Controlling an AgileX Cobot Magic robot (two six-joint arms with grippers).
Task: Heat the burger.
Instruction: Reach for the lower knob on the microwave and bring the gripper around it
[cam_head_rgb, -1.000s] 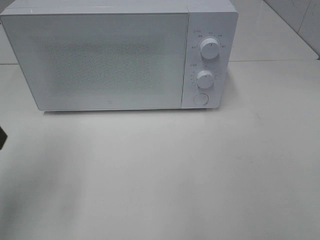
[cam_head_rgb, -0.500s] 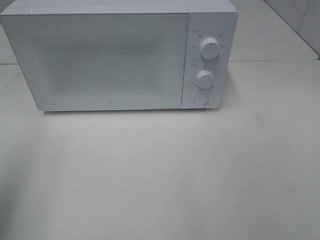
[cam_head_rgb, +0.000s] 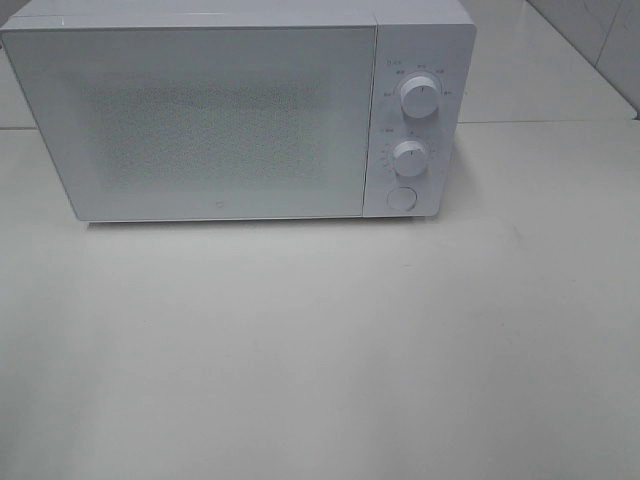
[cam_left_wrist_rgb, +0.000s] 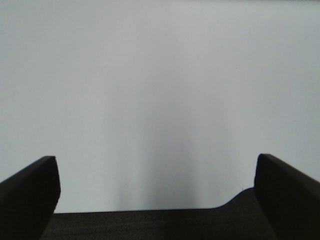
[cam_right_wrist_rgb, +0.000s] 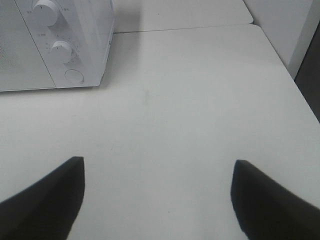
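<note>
You won't find the burger in any view. The microwave (cam_head_rgb: 220, 120) has its door (cam_head_rgb: 200, 125) shut, and the speckled panel lets nothing through, so I cannot tell you where the burger sits. The print around the knobs is too small to read. The right wrist view cuts the microwave off, leaving only its control end.

Your left fingers (cam_left_wrist_rgb: 30, 200) stand spread as wide as they go, holding nothing and touching nothing. Between and beyond them is only a plain pale surface with a soft shadow, too featureless to name for certain. Your right fingers (cam_right_wrist_rgb: 45, 200) are also spread wide and empty, hanging over bare tabletop (cam_right_wrist_rgb: 190, 100). The microwave stands well beyond their tips, toward the left arm's side.

By count there is one microwave, two round knobs, the upper (cam_head_rgb: 419, 97) and the lower (cam_head_rgb: 410, 158), one round button (cam_head_rgb: 401, 198) under them, and two pairs of fingers. The high view shows neither pair.
</note>
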